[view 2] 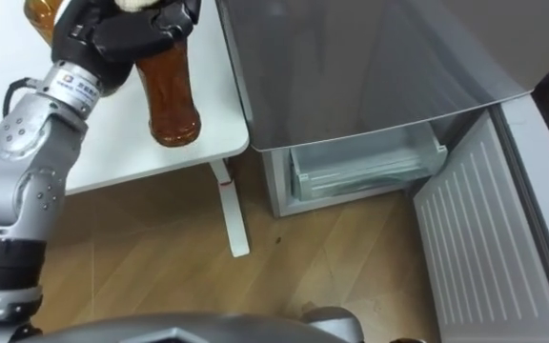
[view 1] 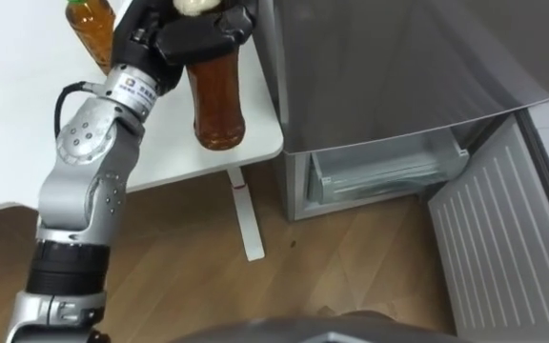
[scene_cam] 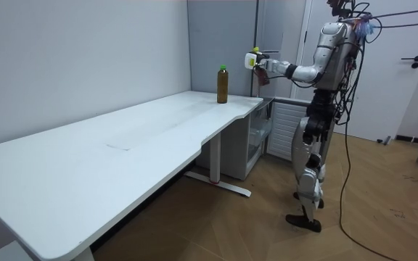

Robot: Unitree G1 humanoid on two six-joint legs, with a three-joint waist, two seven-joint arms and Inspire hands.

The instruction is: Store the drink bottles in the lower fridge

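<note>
**One held, one standing**

Coming in from the lower left of the frame on a silver arm, the black-fingered left robot hand (view 1: pixel 193 38) has its fingers curled round the upper part of a clear plastic bottle of amber-brown drink (view 1: pixel 217 100). The bottle hangs base down at the top centre of the frame, over the right-hand edge of the white table (view 1: pixel 27 114). In the room view it is lifted well clear of the table top, near the table's far end.

A second amber bottle with a green cap (scene_cam: pixel 222 87) stands upright on the table near that far corner, apart from the held one.

Just beside the table's edge, the tall grey metal fridge (view 1: pixel 398 67) takes up the right half of the frame. Its lower door (view 1: pixel 503 238), white and ribbed on the inside, is swung open toward the lower right. The open lower compartment shows a clear plastic drawer (view 1: pixel 389 171). Brown wooden floor (view 1: pixel 189 276) runs across the bottom of the frame.

In the room view the robot stands upright at the right of the frame, at the table's end, before the fridge, with its arm stretched toward the room view's left.
</note>
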